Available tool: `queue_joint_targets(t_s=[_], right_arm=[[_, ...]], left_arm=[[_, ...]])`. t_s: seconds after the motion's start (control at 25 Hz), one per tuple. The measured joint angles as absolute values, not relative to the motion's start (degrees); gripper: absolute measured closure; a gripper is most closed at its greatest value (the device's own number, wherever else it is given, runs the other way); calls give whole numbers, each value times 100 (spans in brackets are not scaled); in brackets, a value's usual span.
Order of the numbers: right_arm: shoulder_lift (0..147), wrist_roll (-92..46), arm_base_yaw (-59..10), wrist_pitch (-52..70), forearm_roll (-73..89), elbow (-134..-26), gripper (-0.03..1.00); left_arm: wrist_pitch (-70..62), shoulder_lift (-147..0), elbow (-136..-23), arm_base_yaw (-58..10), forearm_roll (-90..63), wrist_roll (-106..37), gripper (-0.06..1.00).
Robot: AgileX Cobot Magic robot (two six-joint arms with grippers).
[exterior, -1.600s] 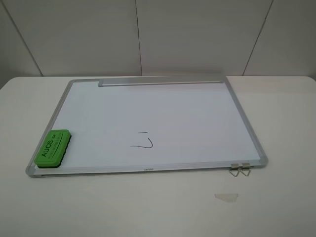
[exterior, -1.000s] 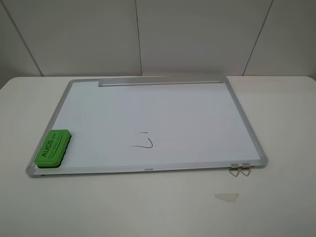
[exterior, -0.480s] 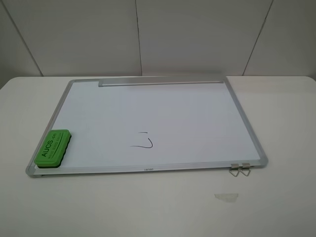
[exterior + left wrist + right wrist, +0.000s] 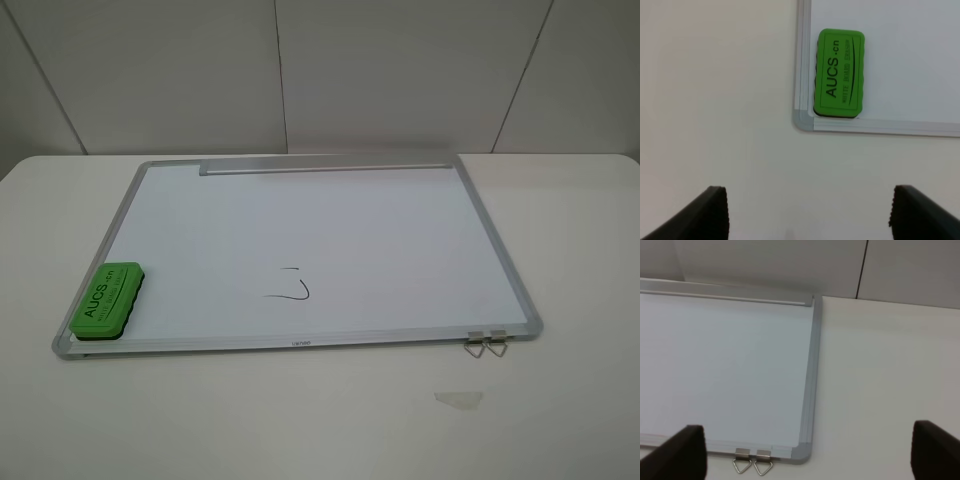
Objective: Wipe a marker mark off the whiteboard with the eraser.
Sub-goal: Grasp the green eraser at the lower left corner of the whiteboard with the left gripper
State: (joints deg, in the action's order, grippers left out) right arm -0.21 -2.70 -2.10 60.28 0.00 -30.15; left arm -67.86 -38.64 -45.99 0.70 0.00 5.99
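Observation:
The whiteboard (image 4: pixel 330 220) lies flat on the table, silver-framed. A thin black marker mark (image 4: pixel 290 288), a dash above a hooked curve, sits near its front edge at the middle. The green eraser (image 4: pixel 107 298) rests on the board's front left corner, lettering up. In the left wrist view the eraser (image 4: pixel 838 73) lies ahead of my left gripper (image 4: pixel 809 214), which is open with its dark fingers (image 4: pixel 714 212) wide apart over bare table. My right gripper (image 4: pixel 810 454) is open too, near the board's front right corner (image 4: pixel 802 452). Neither gripper shows in the exterior view.
Two metal clips (image 4: pixel 486 343) hang off the board's front right edge, also seen as clips (image 4: pixel 753 460) in the right wrist view. A silver tray strip (image 4: pixel 325 165) runs along the far edge. A small pale scrap (image 4: pixel 459 398) lies on the table in front of the board.

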Motion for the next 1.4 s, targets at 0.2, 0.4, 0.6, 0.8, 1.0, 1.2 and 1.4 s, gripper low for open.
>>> queue_joint_targets(t_s=[0.2,0.4,0.6,0.8,1.0,1.2,1.4], right_arm=[[-21,-270,-210,6028,0,-3015,15],[-21,-270,-210,6028,0,-3015,15],[-21,-270,-210,6028,0,-3015,15],[-21,-270,-210,6028,0,-3015,15],[-21,-270,-210,6028,0,-3015,15],[-21,-270,-210,6028,0,-3015,15],[-21,-270,-210,6028,0,-3015,15]], left_arm=[[-6806,-4996,-4927,70,0,550,27],[-6426,-5936,-4945,70,0,550,27],[-5850,-6675,-4945,70,-70,539,27],[-5308,-7398,-4945,70,-355,539,27],[-4739,-8135,-4945,70,-631,539,27],[-4274,-8835,-4945,70,-747,511,27],[-3973,-9467,-4946,70,-1061,208,27]])
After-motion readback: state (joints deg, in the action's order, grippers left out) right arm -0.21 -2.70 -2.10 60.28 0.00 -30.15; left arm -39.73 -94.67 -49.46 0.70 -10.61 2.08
